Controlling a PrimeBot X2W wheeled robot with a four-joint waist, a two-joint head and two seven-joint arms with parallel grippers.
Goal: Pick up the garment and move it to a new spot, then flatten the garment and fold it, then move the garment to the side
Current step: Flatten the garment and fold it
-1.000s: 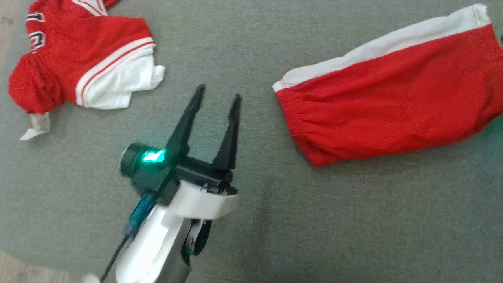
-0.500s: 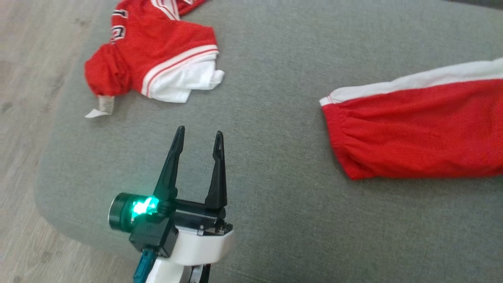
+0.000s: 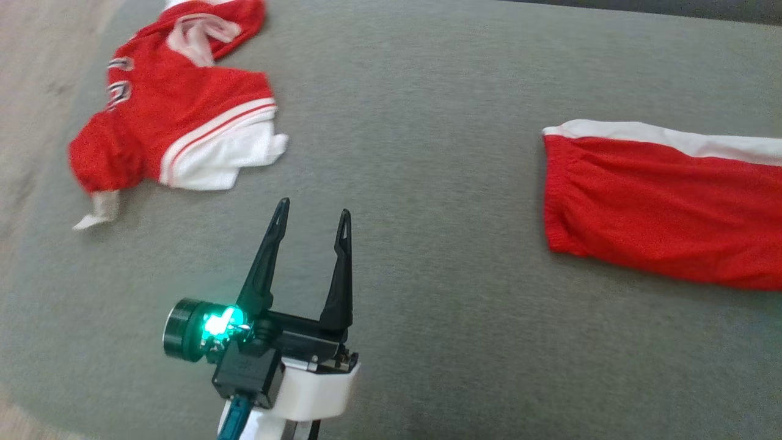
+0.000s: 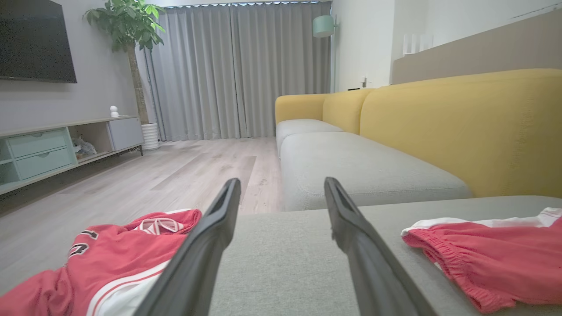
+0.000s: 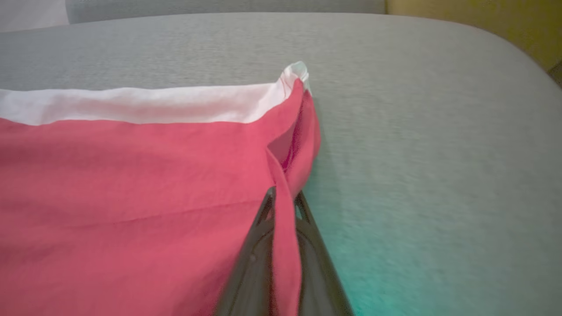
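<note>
Your right gripper (image 5: 284, 199) pinches the shorts (image 5: 131, 184) by the edge between its jaws so you can fold them; your left gripper (image 3: 313, 223) hangs open, empty.

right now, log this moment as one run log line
left fingers: open, empty | right fingers: shut on red shorts edge | jersey: crumpled on cushion | step: fold

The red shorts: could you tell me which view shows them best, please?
Right wrist view: the red shorts lie close, a fold pinched by the right gripper, jaws shut. Head and left wrist views catch their waistband end.
</note>
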